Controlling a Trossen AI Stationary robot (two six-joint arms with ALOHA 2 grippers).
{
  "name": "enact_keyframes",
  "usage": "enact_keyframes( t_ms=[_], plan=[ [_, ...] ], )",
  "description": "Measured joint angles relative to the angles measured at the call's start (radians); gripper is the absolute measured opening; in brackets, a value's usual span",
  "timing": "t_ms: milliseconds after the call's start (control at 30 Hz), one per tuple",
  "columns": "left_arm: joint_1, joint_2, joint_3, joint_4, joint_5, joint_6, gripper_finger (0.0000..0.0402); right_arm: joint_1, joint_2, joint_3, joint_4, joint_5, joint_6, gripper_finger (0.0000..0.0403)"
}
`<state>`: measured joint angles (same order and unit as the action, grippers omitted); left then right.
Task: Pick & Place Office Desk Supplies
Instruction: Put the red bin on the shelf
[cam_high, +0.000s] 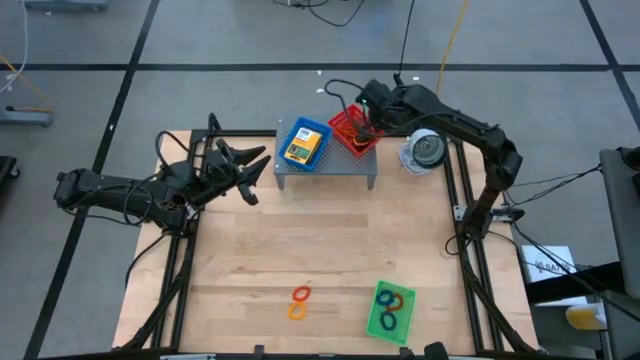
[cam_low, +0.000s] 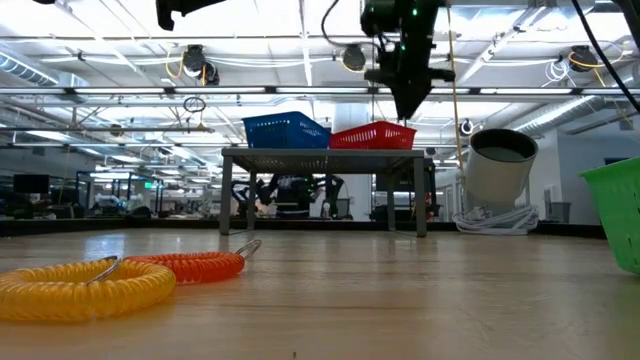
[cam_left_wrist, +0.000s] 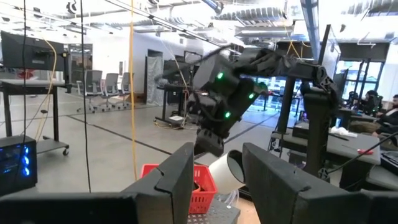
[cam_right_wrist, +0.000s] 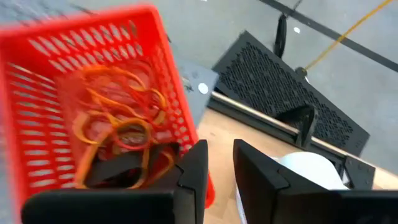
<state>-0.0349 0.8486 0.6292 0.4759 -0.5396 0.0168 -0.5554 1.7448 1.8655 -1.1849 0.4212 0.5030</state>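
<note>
Red tray: plastic mesh, holding thin tan rubber bands over a dark piece; sits on the perforated metal shelf at the surface's far edge, beside the blue tray. Right pincer hangs over the red tray's rim, fingers narrowly parted, empty. Left pincer spread wide near the far left corner. Pale wood-plank surface. Low view alone shows coiled orange ring and yellow ring, touching.

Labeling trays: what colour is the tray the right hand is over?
Red. The tray shows best in the right wrist view, with the right hand by its edge.
</note>
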Motion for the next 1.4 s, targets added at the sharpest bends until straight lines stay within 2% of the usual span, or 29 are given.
enact_keyframes(
  t_ms=[167, 367, 800, 1400],
  plan=[
    [0.000, 0.000, 0.000, 0.000, 0.000, -0.005, 0.0145, -0.035, 0.000, -0.085, 0.030, -0.005, -0.017, 0.0047],
    [0.000, 0.000, 0.000, 0.000, 0.000, -0.008, 0.0145, -0.036, -0.012, -0.136, 0.092, -0.033, -0.022, 0.0004],
    [0.000, 0.000, 0.000, 0.000, 0.000, 0.004, 0.0145, -0.026, -0.011, -0.138, 0.122, -0.062, 0.011, 0.0001],
    [0.000, 0.000, 0.000, 0.000, 0.000, 0.004, 0.0145, 0.059, -0.010, -0.138, 0.163, -0.090, 0.062, 0.0000]
  ],
)
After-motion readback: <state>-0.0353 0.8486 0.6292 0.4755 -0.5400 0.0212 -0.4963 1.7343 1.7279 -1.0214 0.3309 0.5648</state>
